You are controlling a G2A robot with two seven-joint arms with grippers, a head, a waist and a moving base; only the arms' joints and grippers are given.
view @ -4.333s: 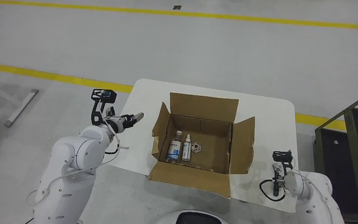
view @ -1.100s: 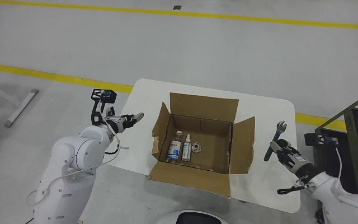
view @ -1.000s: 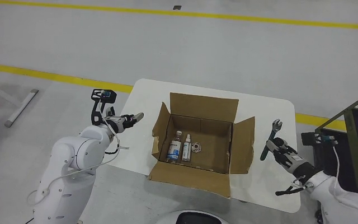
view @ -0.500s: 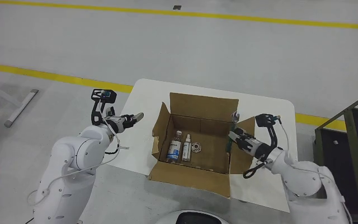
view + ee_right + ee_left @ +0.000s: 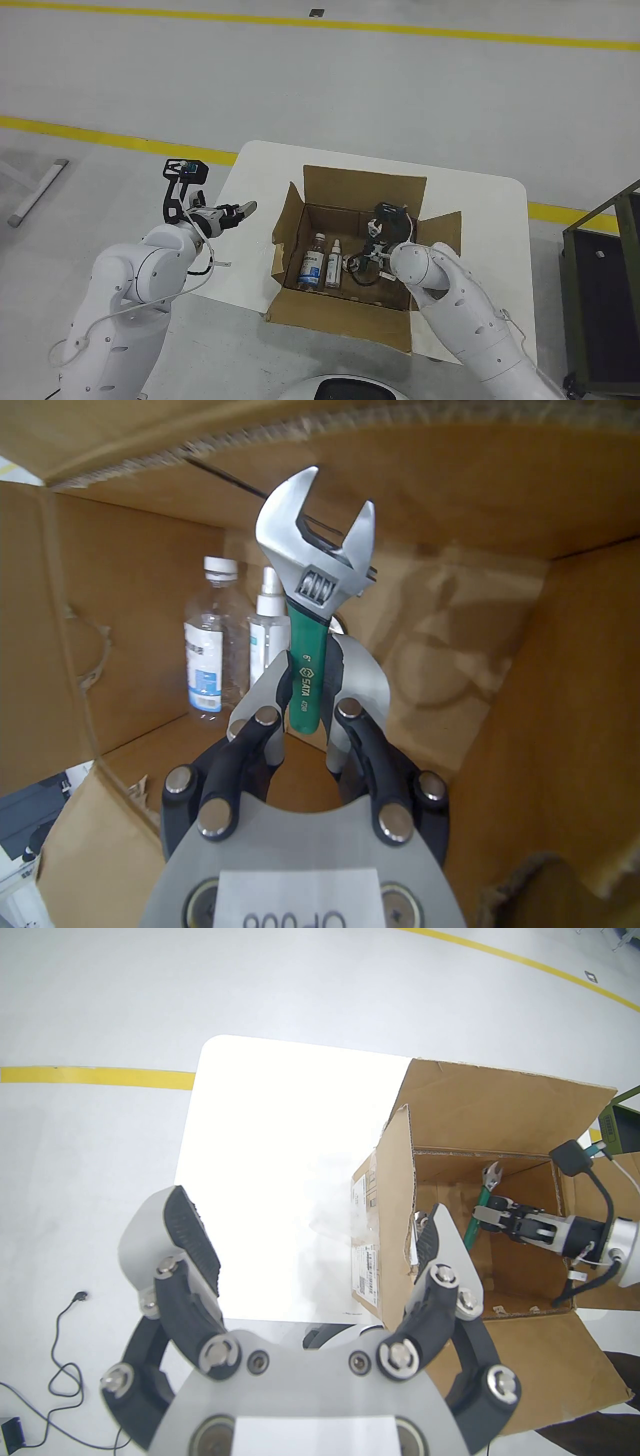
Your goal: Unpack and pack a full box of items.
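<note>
White table [image 5: 480, 200] on a grey floor crossed by yellow lines; open cardboard box [image 5: 365, 185] standing mid-table, flaps folded outward. Right gripper [image 5: 310, 665] down inside the box, fingers pinching the green handle of an adjustable wrench [image 5: 314, 565], steel head pointing away from the wrist toward a box wall. Same grip seen from the left wrist [image 5: 487, 1218], with the wrench [image 5: 482, 1198] slanting head-up above the box floor. Clear bottle [image 5: 205, 640] and spray bottle [image 5: 267, 625] lying side by side on the box floor, near the wall on the left arm's side. Left gripper [image 5: 307, 1218] outside the box, beside the table edge, fingers spread wide with nothing between them. Wrench judged stiff, heavy for its size and head-heavy. Coated handle likely gives good friction, bare steel likely slick. A hold low on the handle may let the head swing, so a hold nearer the head looks safer for setting down. Bottles judged light and easy to knock aside. Handle's lower end visible between the fingers, but contact with the box floor cannot be told. Small metal piece behind the wrench too covered to identify. From above, the right forearm covers part of the box floor.
</note>
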